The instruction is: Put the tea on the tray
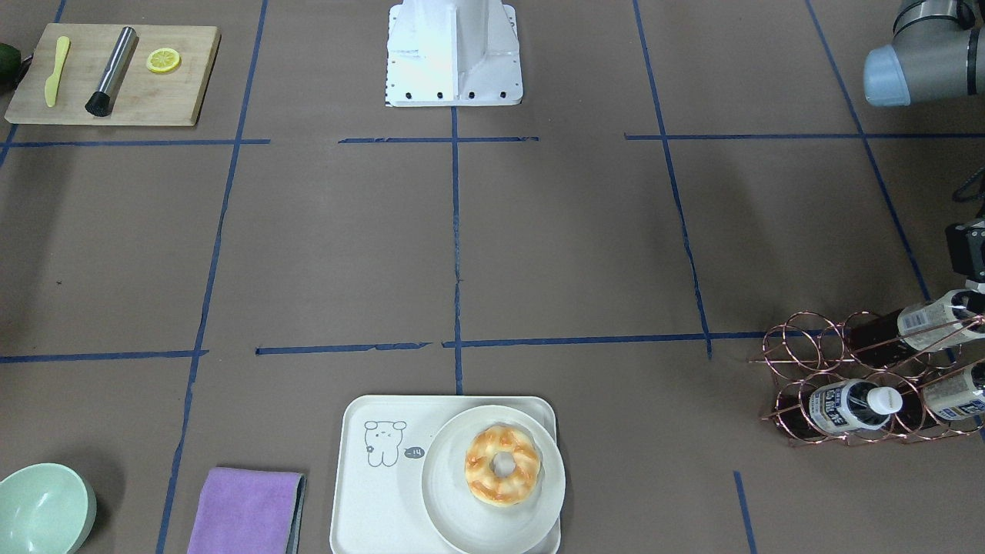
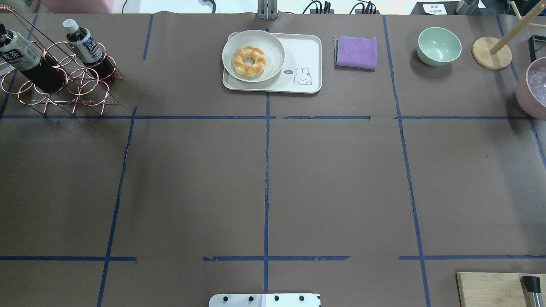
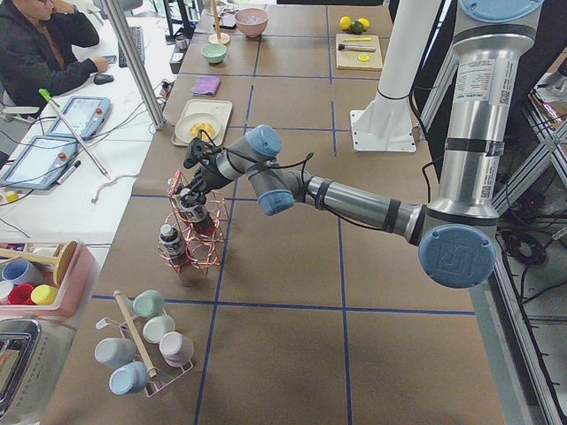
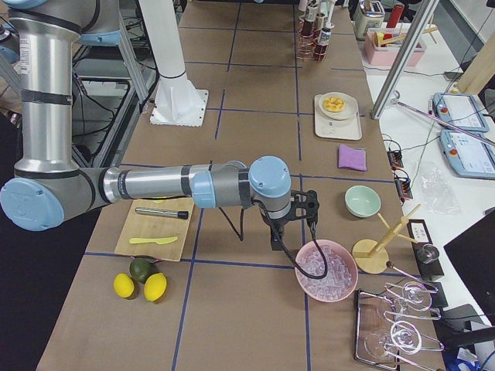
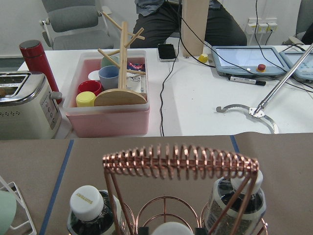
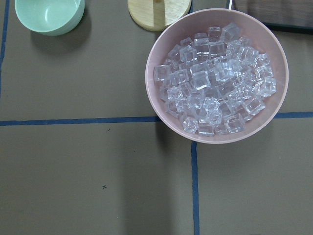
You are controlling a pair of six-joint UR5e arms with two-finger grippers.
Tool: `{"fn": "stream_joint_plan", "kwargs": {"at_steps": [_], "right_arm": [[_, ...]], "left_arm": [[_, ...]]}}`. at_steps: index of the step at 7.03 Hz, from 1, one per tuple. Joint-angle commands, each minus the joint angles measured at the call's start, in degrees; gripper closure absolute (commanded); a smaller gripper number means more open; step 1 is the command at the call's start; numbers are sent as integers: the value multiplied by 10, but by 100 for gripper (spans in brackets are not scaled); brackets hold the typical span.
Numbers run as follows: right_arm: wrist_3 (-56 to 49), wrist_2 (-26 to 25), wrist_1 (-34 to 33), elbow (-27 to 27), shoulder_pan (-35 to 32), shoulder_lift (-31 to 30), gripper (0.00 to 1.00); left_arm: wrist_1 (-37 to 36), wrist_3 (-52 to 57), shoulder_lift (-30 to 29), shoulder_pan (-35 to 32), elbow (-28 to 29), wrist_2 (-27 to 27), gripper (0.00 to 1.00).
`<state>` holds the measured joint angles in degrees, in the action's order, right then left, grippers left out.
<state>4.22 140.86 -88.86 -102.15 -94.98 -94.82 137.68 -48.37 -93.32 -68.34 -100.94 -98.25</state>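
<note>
Three tea bottles stand in a copper wire rack point(image 1: 808, 362). The left gripper point(image 3: 197, 164) is at the rack's top. In the left wrist view two dark fingertips point(image 5: 142, 230) sit close on either side of a white cap point(image 5: 171, 228); whether they touch it I cannot tell. The cream tray point(image 1: 362, 500) with the bear drawing sits mid-table at the far edge from the robot. The right gripper point(image 4: 308, 202) hangs beside a pink bowl of ice point(image 6: 217, 73); it is open.
A white plate point(image 1: 454, 508) with a doughnut point(image 1: 502, 465) fills half the tray. A purple cloth point(image 1: 246, 512) and a green bowl point(image 1: 42, 508) lie beside it. A wooden board point(image 1: 115, 73) with tools is near the robot's right. A person point(image 3: 44, 44) sits past the table.
</note>
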Motion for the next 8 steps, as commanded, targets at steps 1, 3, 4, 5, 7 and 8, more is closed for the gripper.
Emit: {"fn": "stream_joint_plan", "kwargs": {"at_steps": [1,3,4,5,7,8], "right_arm": [[0,-1,0,1,1,0,0],[0,-1,0,3,1,0,0],[0,-1,0,3,1,0,0],[0,-1,0,3,0,0,0],[0,1,0,0,0,0,0],[0,1,0,0,0,0,0]], "left_arm": [[-89,0,1,-9,-75,-10,100],[-177,0,1,-10,-154,-10,100],[-228,-1,-3,-10,-193,-8,100],[-248,-9,-8,-7,-207,-5,100],[-260,-74,-45,55,-208,10,100],[-328,-86,-89,124,-221,83,100]]}}
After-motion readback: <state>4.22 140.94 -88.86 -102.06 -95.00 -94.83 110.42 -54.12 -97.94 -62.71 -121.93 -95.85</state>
